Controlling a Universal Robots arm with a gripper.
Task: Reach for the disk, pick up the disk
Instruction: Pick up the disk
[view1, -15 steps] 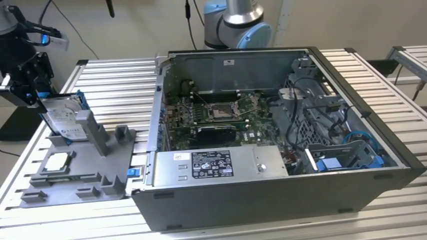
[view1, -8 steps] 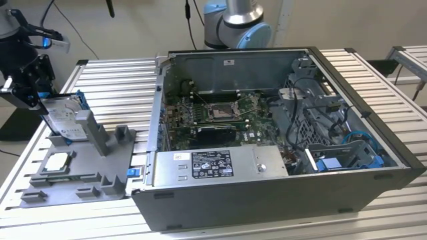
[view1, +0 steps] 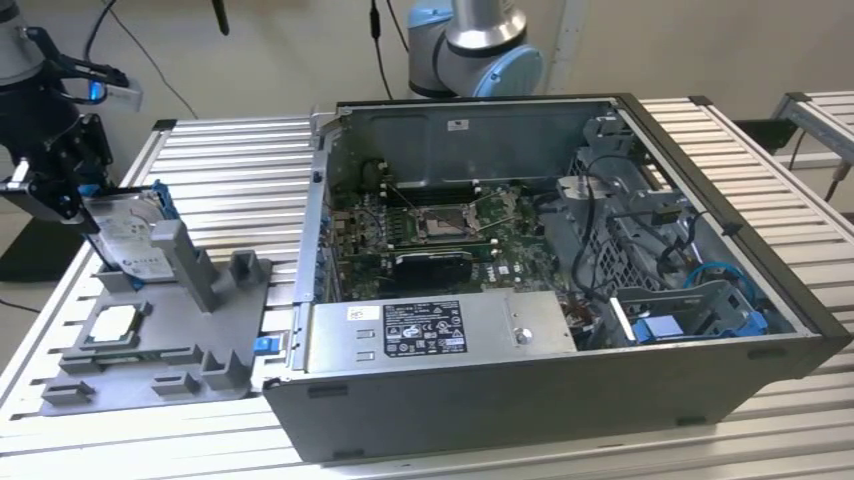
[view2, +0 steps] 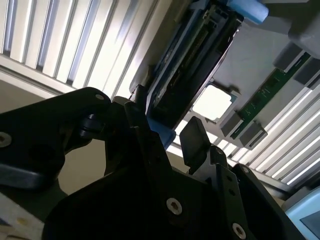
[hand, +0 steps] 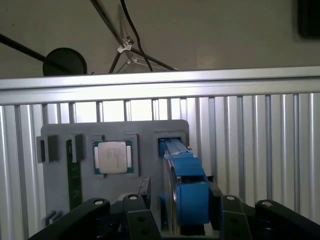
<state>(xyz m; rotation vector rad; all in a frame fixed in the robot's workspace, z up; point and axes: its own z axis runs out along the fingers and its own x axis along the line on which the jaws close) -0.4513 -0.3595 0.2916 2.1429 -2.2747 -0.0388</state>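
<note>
Gripper, fingers spread, straddled the disk, which stood on edge in a corner slot of the grey fixture. The disk was judged rigid, fairly heavy and shock-sensitive, best pinched across its blue-framed sides.

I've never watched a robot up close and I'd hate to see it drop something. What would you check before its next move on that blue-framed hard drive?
1. Target: the flat silver-grey metal hard drive with a blue plastic frame stands on edge in the grey plastic fixture tray: ok.
2. The black end effector is at the drive's upper end: ok.
3. Alignment: in the first wrist view, the drive's blue end sits between the end effector's fingers, closer to the right one: ok.
4. Firm hold on the drive: cannot tell.
5. The small square silver chip lies apart in its own pocket: ok.
</note>
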